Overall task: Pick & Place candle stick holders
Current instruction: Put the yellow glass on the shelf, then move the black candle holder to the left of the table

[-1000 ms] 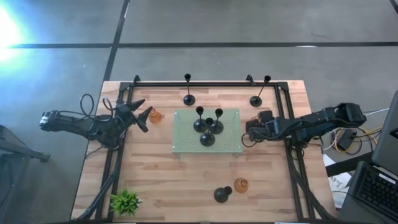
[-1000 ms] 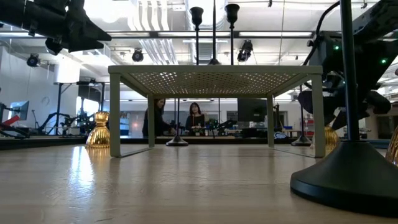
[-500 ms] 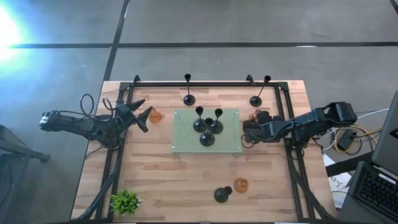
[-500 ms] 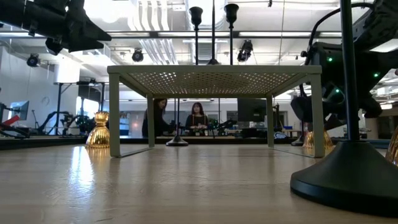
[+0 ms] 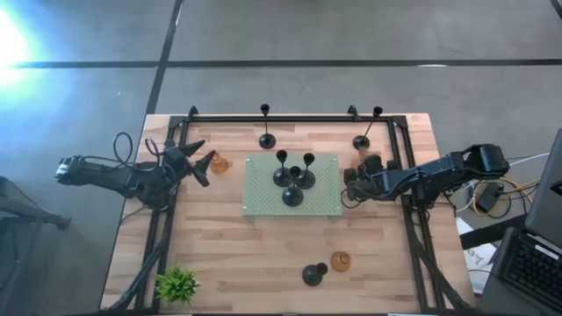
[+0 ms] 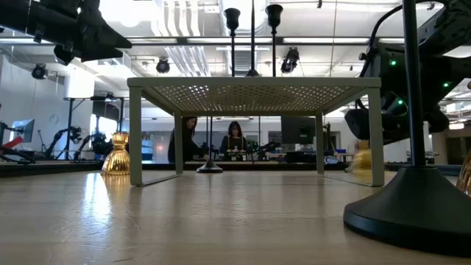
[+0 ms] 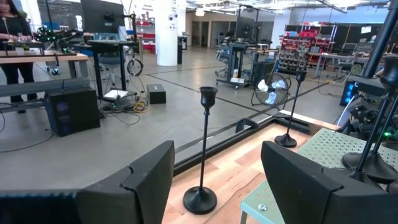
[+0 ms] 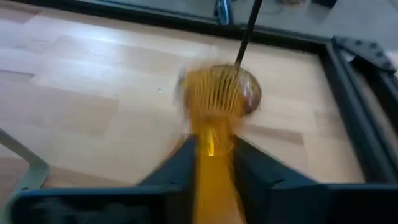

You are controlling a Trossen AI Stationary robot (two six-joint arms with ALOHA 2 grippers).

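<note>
Gripping amber holder [image 8: 214,106] | right end effector [image 8: 211,155] | holder blurred

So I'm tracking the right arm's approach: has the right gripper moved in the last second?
Yes. In the high view the right gripper has shifted toward the table's far edge, alongside the green mat, and is now shut on an amber holder.

six black holders [image 5: 293,195], three amber holders [image 5: 341,261], one plant [image 5: 176,284].
</note>
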